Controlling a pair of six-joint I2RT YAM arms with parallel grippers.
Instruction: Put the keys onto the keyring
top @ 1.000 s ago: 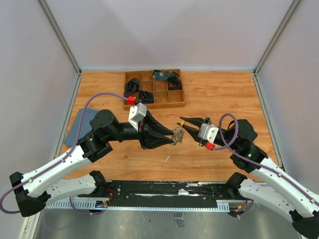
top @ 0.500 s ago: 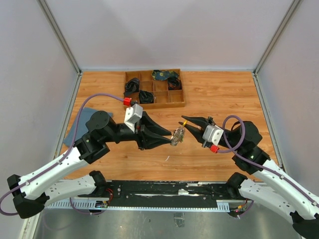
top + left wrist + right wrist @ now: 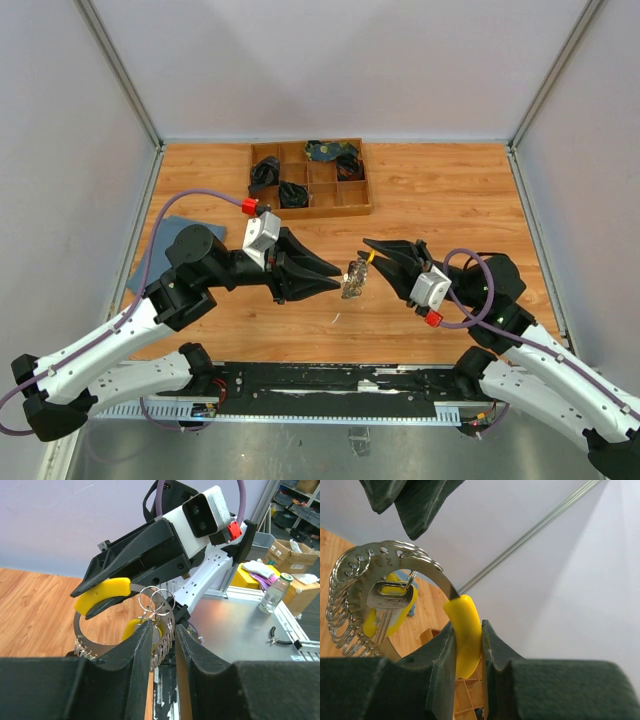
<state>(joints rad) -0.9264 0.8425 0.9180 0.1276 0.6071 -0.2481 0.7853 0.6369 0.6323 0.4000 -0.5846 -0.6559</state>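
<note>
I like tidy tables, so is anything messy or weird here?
Left end effector holds nothing, right end effector grips the keyring, aloft. Only oddity: a tiny pale sliver lying alone on the table near them, too small to identify.

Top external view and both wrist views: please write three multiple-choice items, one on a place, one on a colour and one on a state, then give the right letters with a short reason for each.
1. Where does the brown wooden compartment tray stand?
A) at the far side of the table
B) between the arm bases
C) under the right arm

2. What colour is the curved piece on the thin round metal keyring?
A) red
B) yellow
C) blue

3. In what state is the right gripper?
A) wide open
B) shut on the curved piece
C) shut on nothing

Key:
1 A, the tray lies beyond both grippers, near the back wall.
2 B, the piece is plainly yellow in both wrist views.
3 B, its two fingers press the piece from both sides.
</note>
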